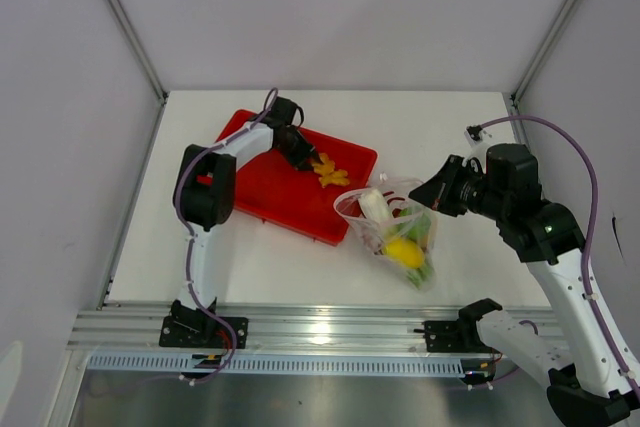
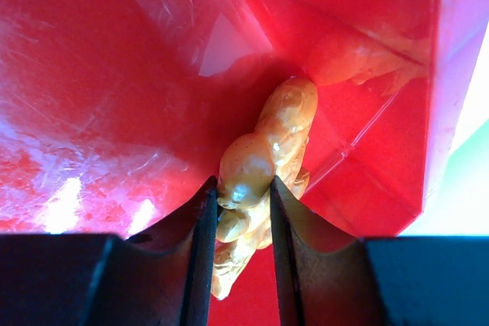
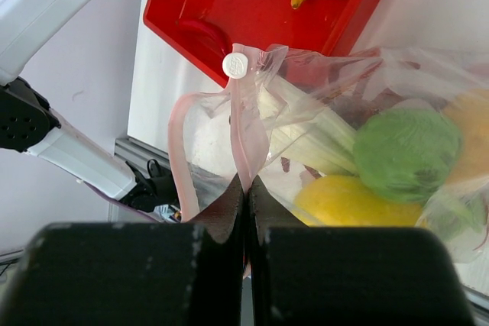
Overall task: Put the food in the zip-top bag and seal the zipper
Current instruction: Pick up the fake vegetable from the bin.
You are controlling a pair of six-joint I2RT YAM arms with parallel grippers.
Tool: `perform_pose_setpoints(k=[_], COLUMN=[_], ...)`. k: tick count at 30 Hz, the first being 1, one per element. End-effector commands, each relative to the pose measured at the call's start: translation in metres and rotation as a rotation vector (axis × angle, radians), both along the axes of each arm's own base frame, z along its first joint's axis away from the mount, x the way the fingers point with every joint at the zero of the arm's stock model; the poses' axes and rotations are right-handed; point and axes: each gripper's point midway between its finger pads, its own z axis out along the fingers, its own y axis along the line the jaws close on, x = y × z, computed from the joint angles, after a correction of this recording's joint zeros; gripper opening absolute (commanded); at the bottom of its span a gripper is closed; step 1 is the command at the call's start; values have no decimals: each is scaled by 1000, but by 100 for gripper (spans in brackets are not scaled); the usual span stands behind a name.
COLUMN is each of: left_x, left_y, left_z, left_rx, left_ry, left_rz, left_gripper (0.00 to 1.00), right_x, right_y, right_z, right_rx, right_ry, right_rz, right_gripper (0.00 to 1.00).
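The clear zip-top bag (image 1: 392, 225) lies right of the red tray (image 1: 270, 192), its mouth open toward the tray. Inside it are the leek (image 3: 306, 124), a green round fruit (image 3: 405, 150) and a yellow fruit (image 3: 351, 200). My right gripper (image 3: 246, 185) is shut on the bag's pinkish zipper strip (image 3: 248, 127) and holds the mouth edge up; it also shows in the top view (image 1: 428, 195). My left gripper (image 2: 243, 188) is closed on the orange ruffled piece (image 2: 267, 154), low over the tray's far right part (image 1: 305, 159).
A white zipper slider (image 3: 235, 64) sits on the strip near the tray. A red curved piece (image 3: 205, 33), perhaps a chilli, lies in the tray. The tray's raised wall (image 2: 397, 112) stands just beyond the orange piece. The metal rail (image 1: 320, 332) runs along the near table edge.
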Motion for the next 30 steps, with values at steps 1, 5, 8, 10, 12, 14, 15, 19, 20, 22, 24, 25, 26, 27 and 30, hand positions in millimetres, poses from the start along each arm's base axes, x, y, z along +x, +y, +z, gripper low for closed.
perform_pose_setpoints(k=[1,5,8,10,12,14,15,19,20,22,24,25,26,27,30], left_x=[3,-1,-8,-15,-20,-25,-25,-31,-32,-37,-39,-44,-49,-52,-60], left_y=[-14,-11,-10,-8,-3,-1,-1,4,4,7,9,11,12,15,21], left_z=[-1,2,6,5,10,21,26,39,42,50,69,70,72,76,102], left_rx=[-2,-10,-28,-43,-61,-76,-84,-114,-121,-136,-156,-159,-159,-153,-135], left_ry=[-38,-55,-65,-70,-93,-124,-139,-195,-200,-219,-264,-269,-281,-293,-369], left_rz=[-51,-47,-43,-37,-25,-18,-18,-11,-13,-12,-16,-18,-27,-29,-55], left_gripper=[1,1,0,0,1,1,1,0,1,1,0,0,0,1,1], right_x=[3,2,3,3,3,4,4,4,4,4,4,4,5,6,8], right_y=[0,1,1,1,1,2,2,3,2,2,0,1,0,0,1], right_z=[24,23,22,21,20,18,19,18,18,18,17,16,13,12,4], right_rx=[42,43,46,47,46,46,48,54,54,53,46,41,36,33,22], right_ry=[-87,-84,-80,-81,-80,-76,-78,-76,-75,-75,-78,-76,-73,-69,-54], right_rz=[-8,-7,-8,-6,-8,-8,-7,-9,-9,-10,-16,-15,-17,-17,-14], right_gripper=[0,0,0,0,0,0,0,0,0,0,0,0,0,0,0])
